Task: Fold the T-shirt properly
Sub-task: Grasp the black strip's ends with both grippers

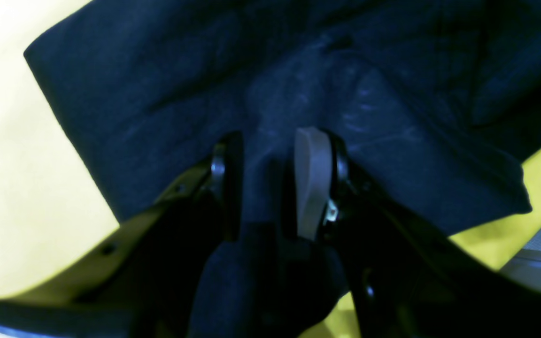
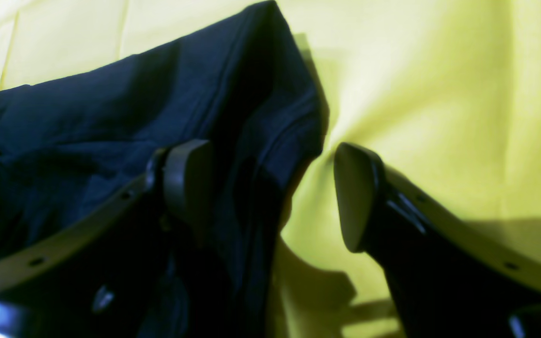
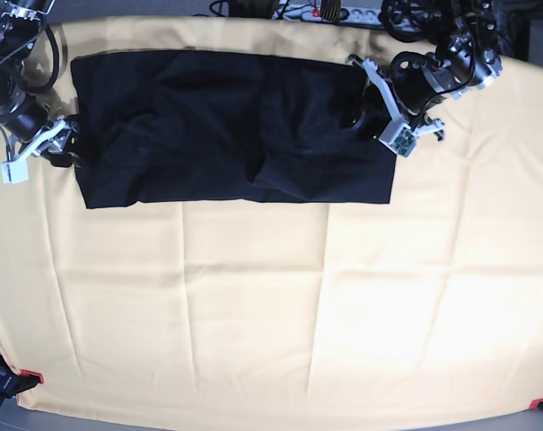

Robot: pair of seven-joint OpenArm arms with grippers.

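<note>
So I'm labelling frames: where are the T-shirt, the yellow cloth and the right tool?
T-shirt [image 3: 217,126]: base view, flat middle.
Yellow cloth [image 3: 271,314]: base view, bare area.
Right tool [image 2: 270,188]: right wrist view, between fingertips.

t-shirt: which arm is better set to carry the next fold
Right, probably. The left gripper is only hovering over the T-shirt, while the right gripper stands open at the shirt's edge, holding nothing.

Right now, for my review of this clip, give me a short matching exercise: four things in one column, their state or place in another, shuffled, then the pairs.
Things:
1. T-shirt
2. left gripper
3. right gripper
4. yellow cloth

States:
A. open, astride the shirt's edge
B. spread over the whole table
C. part open, hovering over dark fabric
D. folded into a wide band at the far side

Pairs: 1-D, 2-C, 3-A, 4-B
</note>
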